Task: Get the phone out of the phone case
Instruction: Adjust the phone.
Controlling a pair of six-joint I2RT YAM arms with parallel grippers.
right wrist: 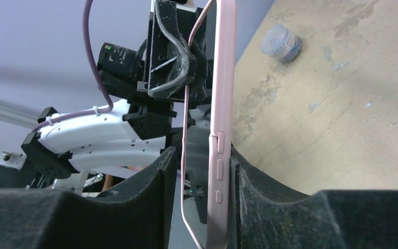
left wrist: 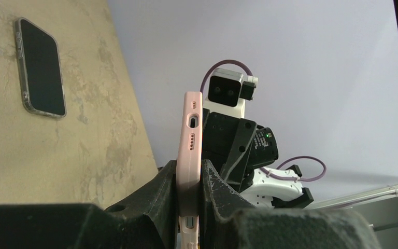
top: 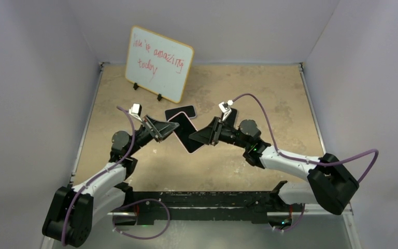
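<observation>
A phone (top: pixel 187 133) in a pink phone case (top: pixel 196 150) hangs in the air between the two arms, screen up and tilted. My left gripper (top: pixel 171 129) is shut on its left end. In the left wrist view the case (left wrist: pixel 192 140) stands edge-on, pinched between both fingers of that gripper (left wrist: pixel 189 192). My right gripper (top: pixel 201 137) straddles the other end. In the right wrist view the case's button side (right wrist: pixel 222 104) rests against the right finger (right wrist: pixel 249 181), while a narrow gap separates the left finger (right wrist: pixel 155 181) from the phone, so this gripper (right wrist: pixel 202 158) is open.
A second phone (top: pixel 181 111) in a clear case (left wrist: pixel 41 67) lies flat on the tan table behind the arms. A whiteboard (top: pixel 158 63) with red writing stands at the back left. A small round container (right wrist: pixel 282 42) sits on the table. Grey walls enclose three sides.
</observation>
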